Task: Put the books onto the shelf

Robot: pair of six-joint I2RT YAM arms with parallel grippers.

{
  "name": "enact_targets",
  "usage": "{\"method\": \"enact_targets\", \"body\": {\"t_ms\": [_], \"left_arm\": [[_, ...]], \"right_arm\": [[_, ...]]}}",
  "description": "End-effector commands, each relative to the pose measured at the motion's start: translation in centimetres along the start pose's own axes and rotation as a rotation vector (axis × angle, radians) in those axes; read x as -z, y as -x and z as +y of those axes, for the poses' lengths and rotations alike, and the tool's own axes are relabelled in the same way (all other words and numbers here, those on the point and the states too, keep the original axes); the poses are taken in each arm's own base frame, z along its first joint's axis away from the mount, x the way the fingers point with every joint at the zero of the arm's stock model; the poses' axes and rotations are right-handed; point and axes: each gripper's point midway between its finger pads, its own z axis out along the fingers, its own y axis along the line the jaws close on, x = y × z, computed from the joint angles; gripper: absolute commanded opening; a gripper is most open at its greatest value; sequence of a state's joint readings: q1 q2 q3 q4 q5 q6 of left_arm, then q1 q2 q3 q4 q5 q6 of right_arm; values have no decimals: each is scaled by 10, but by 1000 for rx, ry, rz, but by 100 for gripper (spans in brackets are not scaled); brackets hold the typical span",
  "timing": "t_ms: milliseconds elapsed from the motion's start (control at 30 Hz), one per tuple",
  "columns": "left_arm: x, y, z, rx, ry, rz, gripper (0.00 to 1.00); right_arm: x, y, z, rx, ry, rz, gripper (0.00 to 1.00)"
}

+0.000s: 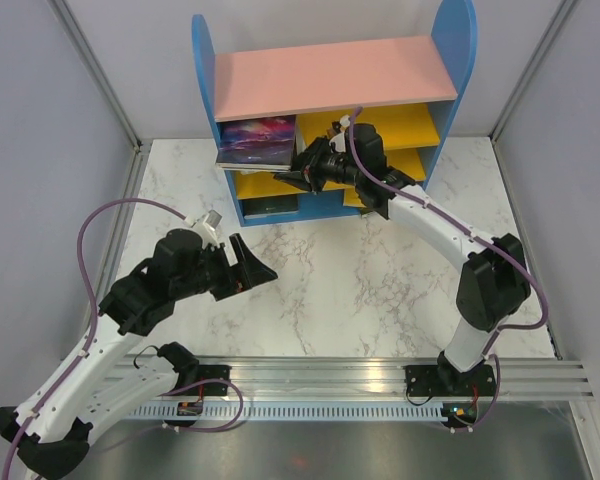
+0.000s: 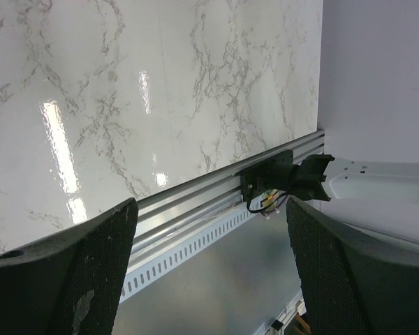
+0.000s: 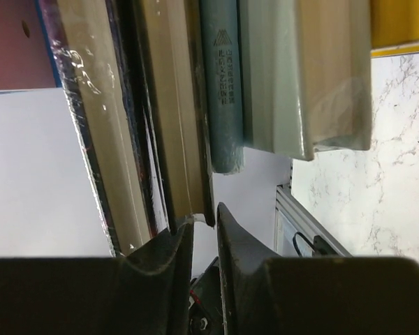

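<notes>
The marble table point(image 1: 360, 290) carries the shelf point(image 1: 330, 72) at its far edge, its pink top board between blue round-topped side panels. The books point(image 1: 257, 142) lie stacked at the left end of the upper yellow shelf, a galaxy cover on top and their near edges jutting out over the front. The right arm reaches across to that stack. In its wrist view, the right gripper point(image 3: 201, 227) has its jaws almost together, at the lower edge of a dark-covered book point(image 3: 169, 125); a teal spine stands just beside it. The left gripper point(image 1: 255, 260) hangs over bare table, well apart from the shelf, jaws spread wide, holding nothing.
</notes>
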State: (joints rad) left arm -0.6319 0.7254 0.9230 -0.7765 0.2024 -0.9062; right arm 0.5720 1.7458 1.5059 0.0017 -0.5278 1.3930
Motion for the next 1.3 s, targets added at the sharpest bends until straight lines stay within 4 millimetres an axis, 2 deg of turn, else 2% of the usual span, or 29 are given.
{"method": "enact_targets", "body": {"t_ms": [0, 33, 100, 133, 167, 233, 433, 633, 800, 833, 1033, 1267], "left_arm": [[7, 9, -3, -29, -3, -44, 89], [7, 8, -2, -28, -1, -42, 89], [8, 8, -1, -27, 0, -48, 89], [8, 8, 0, -25, 1, -47, 89], [8, 8, 0, -24, 3, -47, 89], [6, 7, 2, -22, 9, -44, 89], [4, 8, 3, -18, 15, -43, 89], [1, 5, 4, -13, 12, -36, 89], [3, 7, 2, -26, 5, -42, 89], [3, 8, 1, -29, 4, -43, 89], [5, 12, -3, -57, -2, -50, 89], [4, 15, -5, -75, 3, -43, 89]], "right_arm": [[16, -8, 35, 44, 114, 9, 24], [17, -12, 16, 22, 78, 16, 23], [29, -19, 14, 17, 85, 13, 23], [31, -24, -2, -2, 58, 19, 23], [39, -27, 4, 5, 74, 15, 23], [43, -31, -3, -4, 61, 14, 23], [53, -41, 20, 26, 86, 13, 22], [43, -44, 46, 44, 127, 26, 21], [29, -36, 48, 40, 126, 21, 20], [28, -34, 54, 44, 136, 18, 20], [8, -24, 51, 37, 124, 15, 19], [-6, -14, 50, 30, 119, 4, 18]]}}
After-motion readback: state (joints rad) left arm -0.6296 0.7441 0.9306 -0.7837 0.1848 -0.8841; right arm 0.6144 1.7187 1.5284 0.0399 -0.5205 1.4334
